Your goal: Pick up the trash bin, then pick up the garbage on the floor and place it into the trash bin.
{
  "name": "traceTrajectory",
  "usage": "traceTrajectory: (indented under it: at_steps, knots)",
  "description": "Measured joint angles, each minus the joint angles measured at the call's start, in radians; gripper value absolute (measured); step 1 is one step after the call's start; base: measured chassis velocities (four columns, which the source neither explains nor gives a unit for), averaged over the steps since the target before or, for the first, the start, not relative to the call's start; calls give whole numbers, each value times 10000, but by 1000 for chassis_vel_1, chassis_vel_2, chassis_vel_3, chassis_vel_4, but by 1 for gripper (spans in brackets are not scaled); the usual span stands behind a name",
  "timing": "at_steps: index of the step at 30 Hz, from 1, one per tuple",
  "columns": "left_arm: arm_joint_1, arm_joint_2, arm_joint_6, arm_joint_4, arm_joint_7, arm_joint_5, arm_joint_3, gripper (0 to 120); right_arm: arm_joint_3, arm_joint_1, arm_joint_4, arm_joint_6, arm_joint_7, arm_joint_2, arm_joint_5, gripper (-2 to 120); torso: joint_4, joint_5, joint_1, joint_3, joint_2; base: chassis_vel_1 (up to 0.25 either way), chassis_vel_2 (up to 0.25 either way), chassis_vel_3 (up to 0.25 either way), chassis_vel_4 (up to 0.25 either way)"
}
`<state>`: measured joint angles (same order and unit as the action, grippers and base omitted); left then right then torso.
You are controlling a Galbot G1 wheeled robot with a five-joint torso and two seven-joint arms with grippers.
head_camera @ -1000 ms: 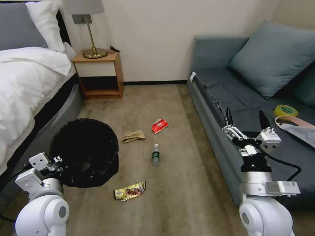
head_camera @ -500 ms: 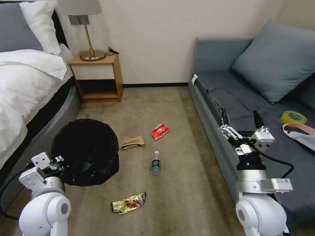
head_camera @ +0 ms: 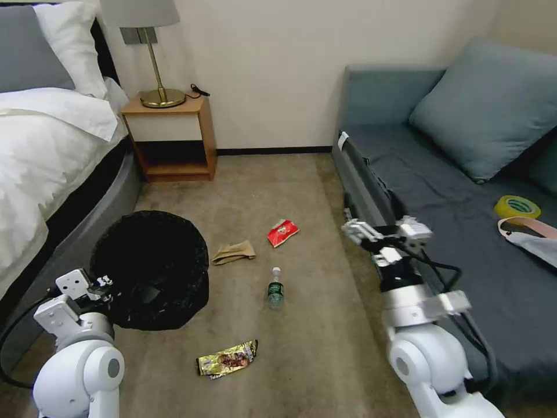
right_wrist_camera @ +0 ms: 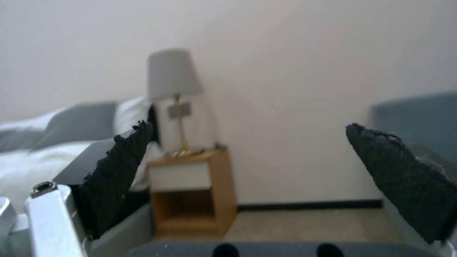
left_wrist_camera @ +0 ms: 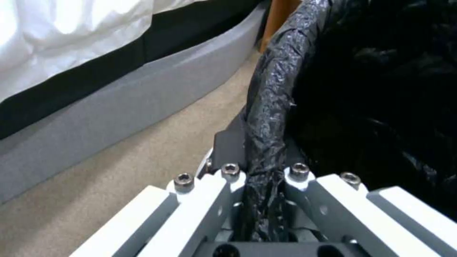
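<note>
Right pincer (head_camera: 371, 227) leftward (bottle (head_camera: 275, 288) beyond)

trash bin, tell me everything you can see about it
The trash bin is round and lined with a crinkly black plastic bag folded over its rim, so it looks all black from above. Its mouth is open and faces up. It sits beside the grey bed base, left of the crumpled brown paper bag. The left gripper is shut on the near rim; the left wrist view shows the bag-covered rim pinched between its fingers. Whether the bin rests on the carpet or is lifted cannot be told.
</note>
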<state>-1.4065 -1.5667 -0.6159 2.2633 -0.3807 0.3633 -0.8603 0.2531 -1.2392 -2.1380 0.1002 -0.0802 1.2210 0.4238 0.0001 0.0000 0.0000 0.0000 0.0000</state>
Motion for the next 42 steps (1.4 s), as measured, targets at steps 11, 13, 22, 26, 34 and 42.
traceTrajectory:
  at_steps: [11,13,22,26,34,42]
  knots:
    - [30,-8,16,10,53,39,-339,3,-2480,2228,1905,-416,-16,-1841,883,100,0,1,0,0,0,0,0,0,0]
    - [70,-12,19,-1,59,37,-340,3,-2660,2423,2134,-467,67,-2002,933,100,2,1,0,0,0,0,0,0,0]
    - [294,18,87,-285,179,-85,-216,3,-3955,3556,3539,-1572,999,-2261,1118,100,-1,1,0,0,0,0,0,0,0]
    - [280,4,94,-305,210,-130,-230,3,-4457,4005,4154,-2080,1595,-2175,933,100,-1,1,0,0,0,0,0,0,0]
    - [147,-32,143,-280,224,-184,-313,3,-5849,5414,5745,-3037,3842,-2203,693,100,0,0,0,0,0,0,0,0,0]
    - [70,-71,199,-249,227,-219,-385,3,-6825,6476,7537,-2015,7784,-2016,-229,100,0,-1,0,0,0,0,0,0,0]
